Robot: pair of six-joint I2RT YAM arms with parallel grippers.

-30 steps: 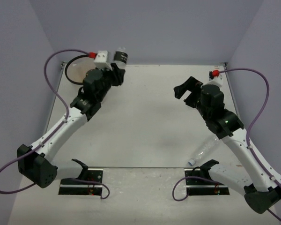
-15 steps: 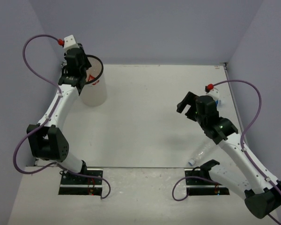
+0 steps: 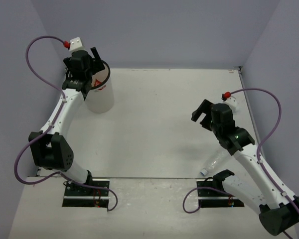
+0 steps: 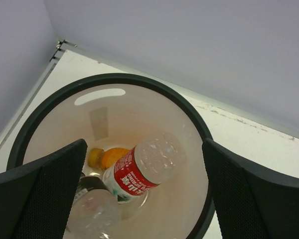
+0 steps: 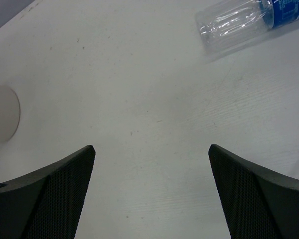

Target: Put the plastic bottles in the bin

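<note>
Hovering directly over the bin (image 3: 103, 95), the left gripper (image 3: 89, 63) has its jaws spread wide with nothing between them. In the left wrist view the two jaws frame the bin's black rim, and the bottles inside lie below the gap between them, not touched by either.

The red bottle (image 4: 139, 172) leans inside the bin with its clear base turned up. The orange bottle (image 4: 108, 156) lies at the bottom of the bin, just behind the red one. A dark part and a rounded clear part show below the red bottle, but they are too hidden to name.

The right gripper (image 3: 202, 115) hangs above the table (image 3: 154, 109), well apart from the bin and across the table from it. Its jaws are also wide apart and hold nothing. In the right wrist view the blue bottle (image 5: 239, 20) lies on its side on the table, far from the bin. It is beyond the jaw tips and off toward the right jaw's side, not between them.

The clear bottle (image 3: 215, 160) lies on its side on the table beside the right arm's lower link, far from the bin and from both sets of jaws.
</note>
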